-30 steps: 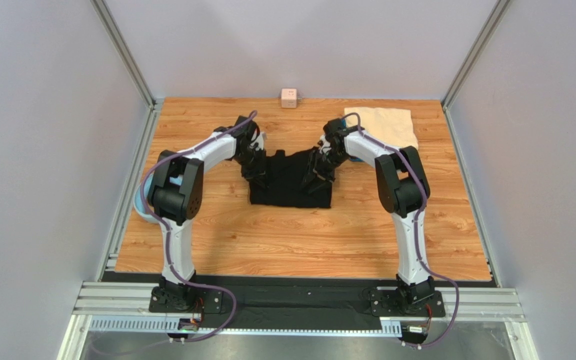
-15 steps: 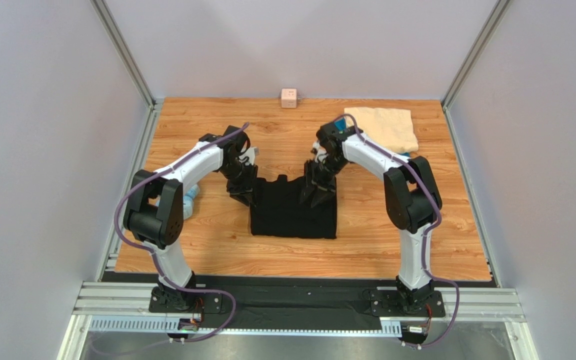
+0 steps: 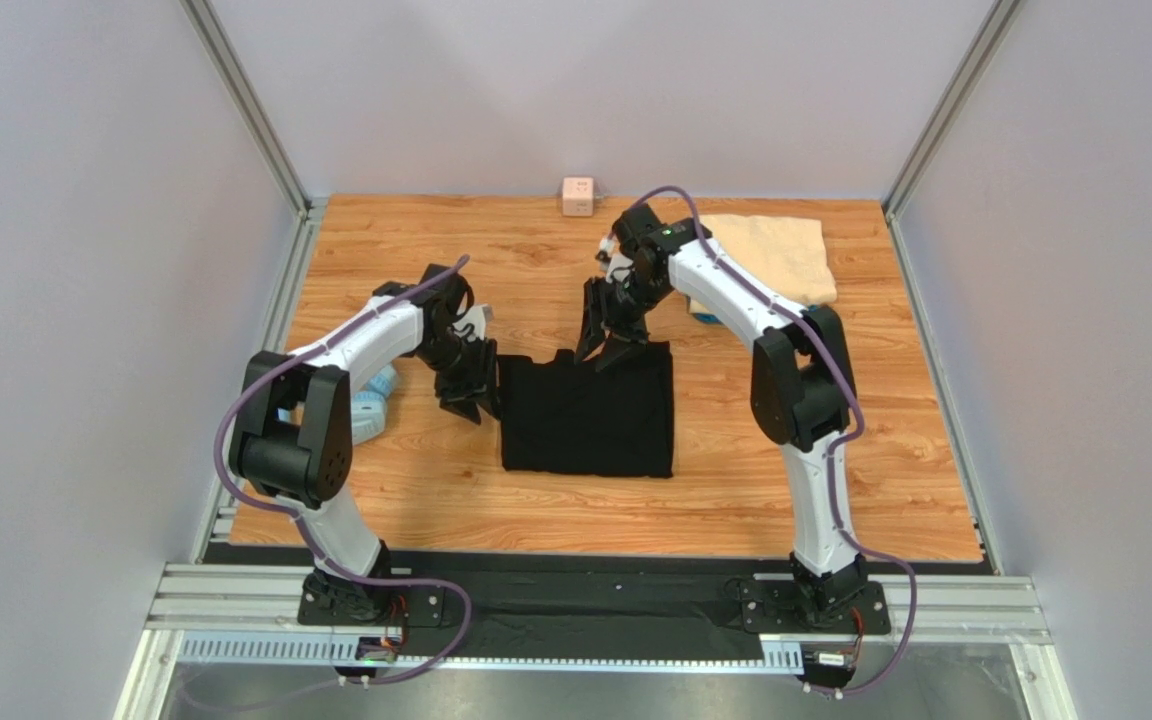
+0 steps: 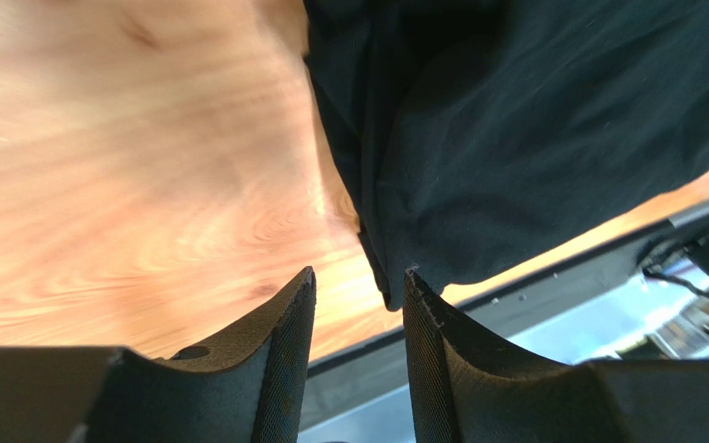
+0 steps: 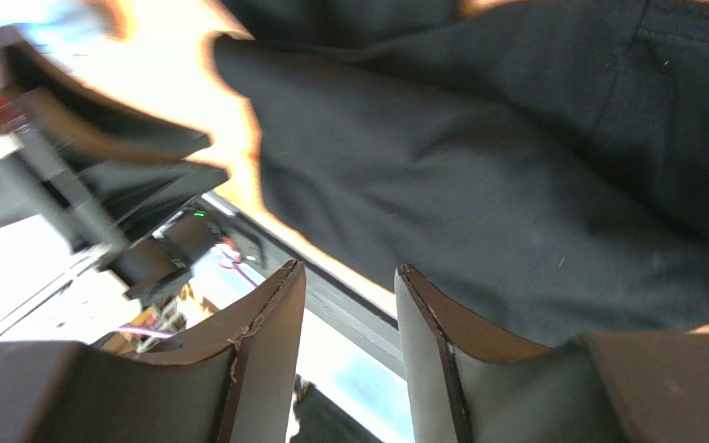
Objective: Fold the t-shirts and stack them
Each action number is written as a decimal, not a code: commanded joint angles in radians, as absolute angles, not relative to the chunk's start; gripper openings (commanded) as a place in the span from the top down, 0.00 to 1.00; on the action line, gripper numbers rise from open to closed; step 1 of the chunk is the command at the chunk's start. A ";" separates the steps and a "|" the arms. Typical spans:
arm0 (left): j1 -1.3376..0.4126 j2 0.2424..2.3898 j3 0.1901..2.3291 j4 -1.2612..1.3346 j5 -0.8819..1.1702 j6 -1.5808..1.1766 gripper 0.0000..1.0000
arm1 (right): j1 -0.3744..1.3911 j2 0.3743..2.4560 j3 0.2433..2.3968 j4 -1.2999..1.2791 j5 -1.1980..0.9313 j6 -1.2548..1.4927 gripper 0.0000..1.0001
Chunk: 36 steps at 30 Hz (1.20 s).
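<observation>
While the black t-shirt [image 3: 590, 413] lies flat on the table [image 3: 432, 495] as a folded rectangle, I'd judge the next fold or lift needs every layer pinched together, so bite well in from the edge. Your left gripper [image 3: 473, 402] sits just off the shirt's left edge and your right gripper [image 3: 600, 348] over its far edge — both half-parted, holding nothing. The cream t-shirt [image 3: 775, 255] lies beyond its far right corner. Only the left wrist view shows the layers at the shirt's corner — overhead they merge.

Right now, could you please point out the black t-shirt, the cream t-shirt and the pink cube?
black t-shirt [image 3: 590, 417]: top view, middle of the cloth.
cream t-shirt [image 3: 785, 249]: top view, centre of visible cloth.
pink cube [image 3: 578, 195]: top view, top face.
</observation>
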<state>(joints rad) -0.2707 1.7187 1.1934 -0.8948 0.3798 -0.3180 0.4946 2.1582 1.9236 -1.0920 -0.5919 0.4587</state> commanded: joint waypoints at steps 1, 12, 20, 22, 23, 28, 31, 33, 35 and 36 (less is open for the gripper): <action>-0.273 1.730 1.151 -0.825 0.485 -0.345 0.53 | 0.520 2.224 1.884 -1.115 -0.591 0.425 0.55; -0.273 1.815 1.104 -0.741 0.540 -0.367 0.54 | 0.531 2.344 1.844 -1.146 -0.532 0.382 0.57; -0.282 1.885 1.097 -0.681 0.523 -0.410 0.54 | 0.531 2.341 1.807 -1.135 -0.543 0.380 0.57; -0.293 1.900 1.098 -0.669 0.520 -0.416 0.54 | 0.531 2.342 1.796 -1.131 -0.560 0.380 0.57; -0.296 1.905 1.101 -0.664 0.525 -0.417 0.54 | 0.531 2.342 1.793 -1.129 -0.561 0.382 0.58; -0.321 1.919 1.109 -0.606 0.563 -0.454 0.55 | 0.532 2.350 1.781 -1.121 -0.572 0.382 0.57; -0.337 1.930 1.132 -0.583 0.575 -0.462 0.55 | 0.532 2.358 1.778 -1.117 -0.575 0.380 0.58; -0.345 1.936 1.144 -0.558 0.591 -0.466 0.55 | 0.532 2.361 1.775 -1.111 -0.583 0.380 0.58; -0.357 1.937 1.149 -0.525 0.598 -0.477 0.55 | 0.534 2.364 1.773 -1.106 -0.583 0.382 0.58; -0.360 1.947 1.150 -0.514 0.607 -0.480 0.55 | 0.532 2.364 1.767 -1.101 -0.583 0.385 0.58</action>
